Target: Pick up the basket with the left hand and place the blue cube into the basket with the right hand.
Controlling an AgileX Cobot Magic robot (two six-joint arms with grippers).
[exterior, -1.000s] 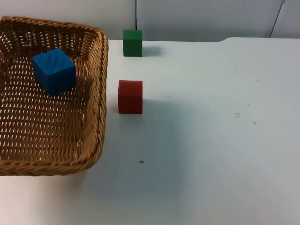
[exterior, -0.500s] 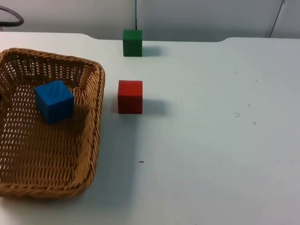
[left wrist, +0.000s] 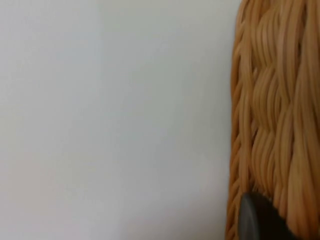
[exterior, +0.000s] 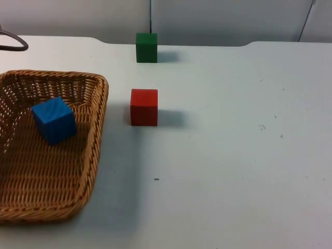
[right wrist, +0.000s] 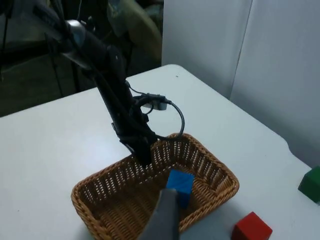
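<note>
The blue cube (exterior: 54, 120) lies inside the wicker basket (exterior: 88, 171), which sits on the white surface (exterior: 233, 155); the left gripper (right wrist: 143, 154) grasps the basket's rim, its jaws clenched on the weave. Beside the basket stands 1 red cube (exterior: 143, 107), with 1 green cube (exterior: 146, 47) farther back near the grey wall (exterior: 223, 18). The right gripper (right wrist: 162, 220) hangs high above the basket; whether its jaws are released I cannot tell

The white table top (exterior: 233, 155) is being occupied by a woven brown wicker basket (exterior: 88, 155), a red cube (exterior: 143, 107) beside it, and a green cube (exterior: 146, 47) near the far edge.
</note>
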